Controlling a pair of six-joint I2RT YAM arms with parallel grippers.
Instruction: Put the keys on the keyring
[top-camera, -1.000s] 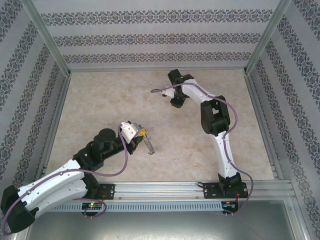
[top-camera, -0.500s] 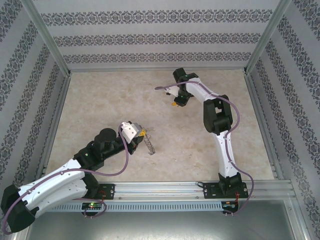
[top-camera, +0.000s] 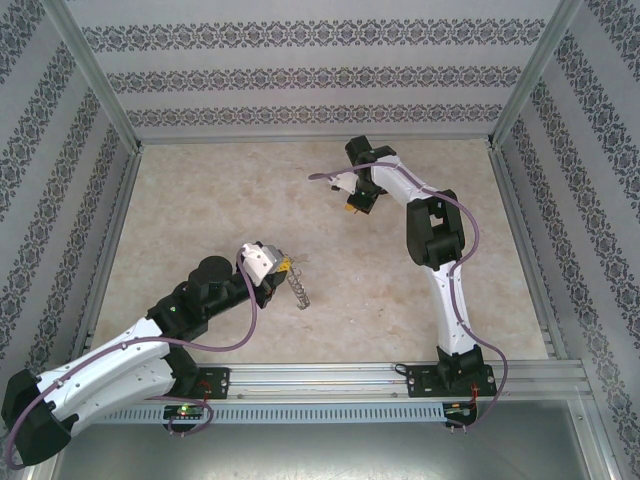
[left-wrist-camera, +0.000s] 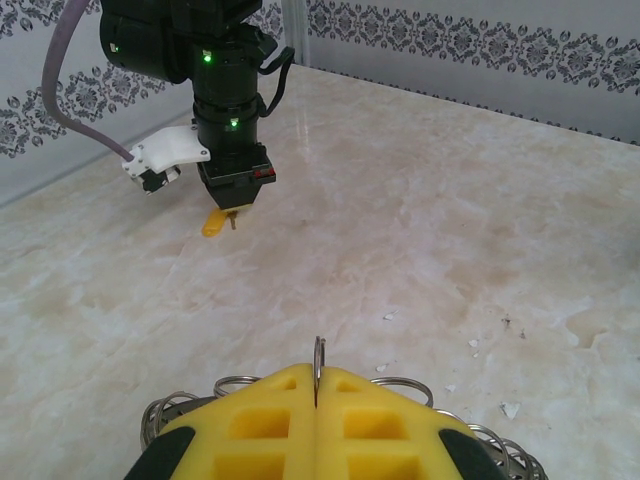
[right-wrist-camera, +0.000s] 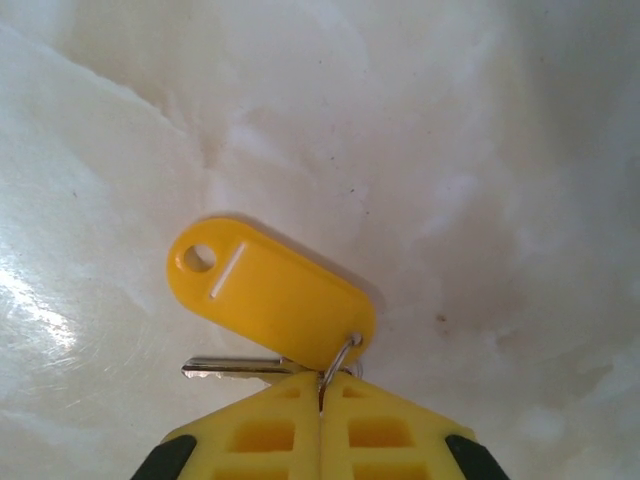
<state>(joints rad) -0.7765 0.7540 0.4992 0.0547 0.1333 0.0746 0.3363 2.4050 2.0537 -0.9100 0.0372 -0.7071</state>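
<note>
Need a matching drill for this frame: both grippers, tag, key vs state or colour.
1. left gripper
2. right gripper
3. tag
4. key

a. silver
b. shut on the keyring
c. yellow
d. shut on the loop that carries the tag

Pairs: 1-b, 2-d, 3-c, 4-a
</note>
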